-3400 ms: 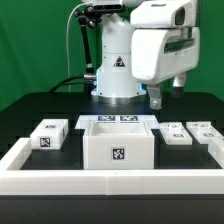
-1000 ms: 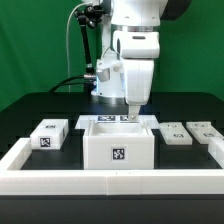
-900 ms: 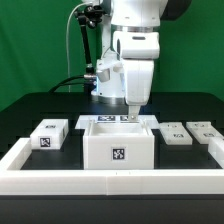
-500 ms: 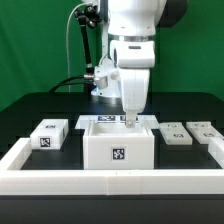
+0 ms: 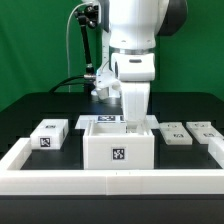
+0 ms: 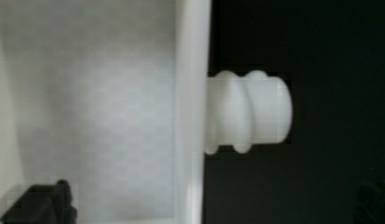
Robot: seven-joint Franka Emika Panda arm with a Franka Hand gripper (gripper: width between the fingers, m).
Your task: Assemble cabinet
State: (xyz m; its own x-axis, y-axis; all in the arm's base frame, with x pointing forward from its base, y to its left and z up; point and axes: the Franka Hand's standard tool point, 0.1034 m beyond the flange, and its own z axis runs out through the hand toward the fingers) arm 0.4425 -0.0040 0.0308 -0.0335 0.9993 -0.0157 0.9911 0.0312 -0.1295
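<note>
My tool [image 5: 130, 117] hangs at the rear rim of the cabinet body [image 5: 117, 147], the open white box in the middle of the tabletop [image 5: 30, 108]. In the wrist view its two dark fingers [image 6: 47, 202] stand wide apart, one on each side of the body's thin wall [image 6: 100, 100], clamped on nothing. A ribbed knob [image 6: 251, 112] juts from that wall into the dark gap.

The body looks like hollow moulded plastic: stiff, light for its bulk, and smooth enough to slip. I judge the thin wall the best place to pinch, just clear of the knob, squarely and low on the rim so the box does not swing or tilt when it moves.

At nine o'clock of the body sits a small tagged block [image 5: 47, 135]. At three o'clock lie two flat tagged pieces [image 5: 178, 135], near it but apart. The marker board [image 5: 106, 118] lies at twelve o'clock, just behind the body.

The tabletop is matte black and flat. A white rail [image 5: 110, 182] fences it at six o'clock and turns up both sides, so sliding room toward six o'clock is short. A green backdrop [image 5: 30, 50] closes the room behind.
</note>
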